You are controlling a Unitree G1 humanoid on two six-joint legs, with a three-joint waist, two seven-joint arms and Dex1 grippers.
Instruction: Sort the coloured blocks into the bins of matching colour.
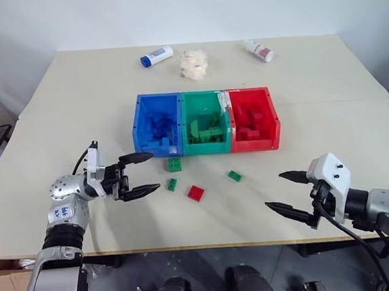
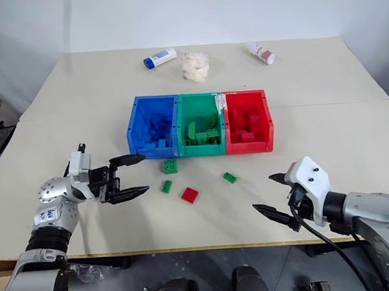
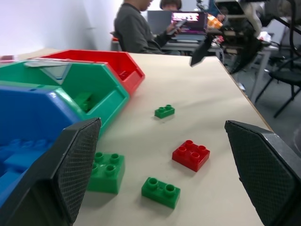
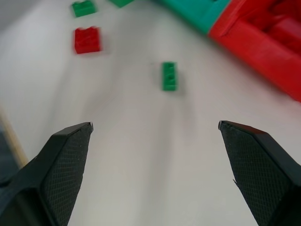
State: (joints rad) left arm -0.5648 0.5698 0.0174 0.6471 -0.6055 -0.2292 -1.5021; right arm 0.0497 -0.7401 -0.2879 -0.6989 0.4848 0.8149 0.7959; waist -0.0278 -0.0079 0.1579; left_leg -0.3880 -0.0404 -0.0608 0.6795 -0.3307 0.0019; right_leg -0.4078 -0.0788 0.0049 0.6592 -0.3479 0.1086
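Observation:
Three joined bins stand mid-table: blue (image 1: 155, 102), green (image 1: 202, 97), red (image 1: 272, 118), each with bricks inside. In front of them lie loose blocks: a larger green one (image 1: 175, 163), a small green one (image 1: 173, 184), a red one (image 1: 196, 193) and another small green one (image 1: 234, 175). My left gripper (image 1: 142, 172) is open, pointing toward the small green and red blocks, a short way to their left. My right gripper (image 1: 285, 191) is open near the table's front right edge, empty, right of the loose blocks.
At the table's far side lie a white bottle with a blue cap (image 1: 156, 56), a whitish tissue wad (image 1: 193, 64) and a white bottle with a reddish label (image 1: 259, 50). People sit at a desk with a laptop (image 3: 188, 21) beyond the table.

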